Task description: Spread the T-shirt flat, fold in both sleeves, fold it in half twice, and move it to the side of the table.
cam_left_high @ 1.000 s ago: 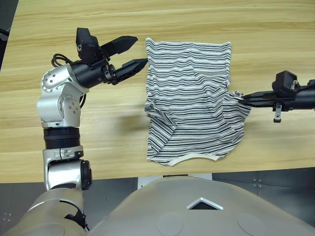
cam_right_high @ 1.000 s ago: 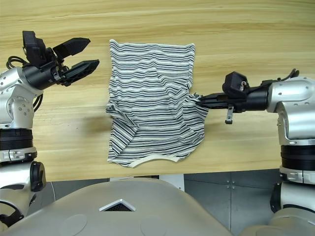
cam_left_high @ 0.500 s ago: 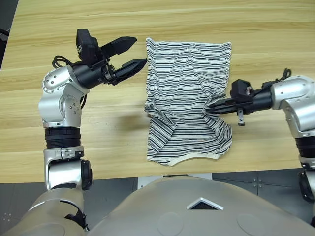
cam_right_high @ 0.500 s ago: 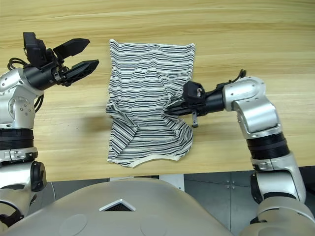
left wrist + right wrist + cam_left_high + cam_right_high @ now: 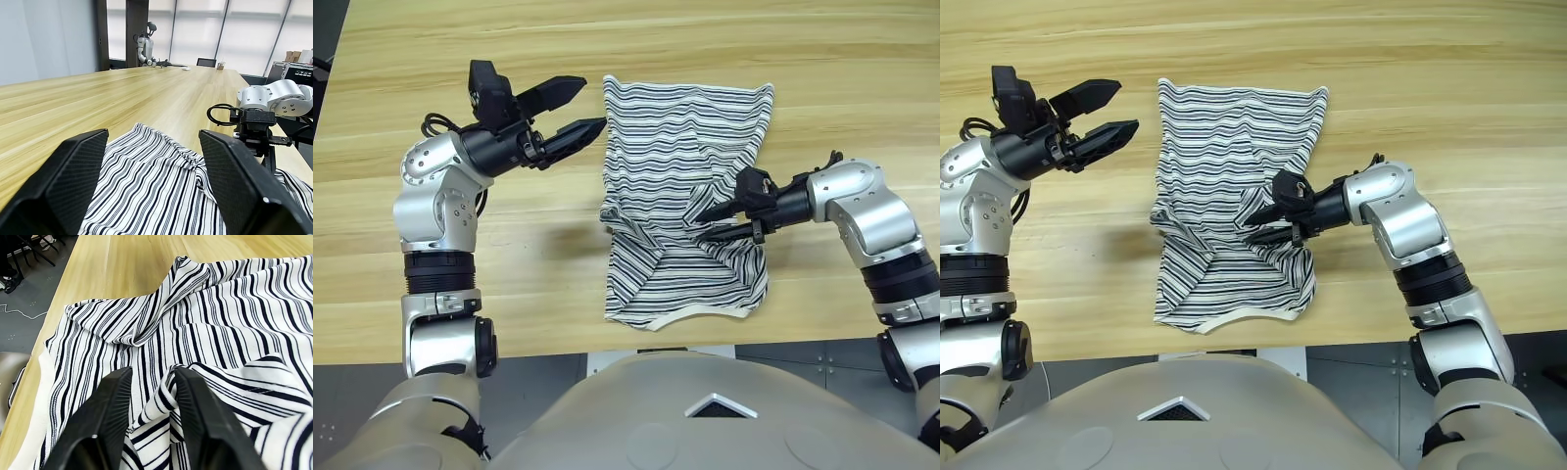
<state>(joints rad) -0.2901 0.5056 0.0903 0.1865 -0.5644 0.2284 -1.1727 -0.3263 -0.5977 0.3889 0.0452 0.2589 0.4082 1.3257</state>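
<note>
Beneath right gripper, T-shirt sleeve fold

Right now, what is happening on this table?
A humanoid robot is folding a striped T-shirt on a wooden table. Its right end effector is over the shirt's middle, fingers parted around a fold of cloth. The left end effector hovers open beside the shirt's far left corner.

Both head eyes look steeply down over the worktop. Each wrist camera looks close past its fingers. All share the T-shirt.
</note>
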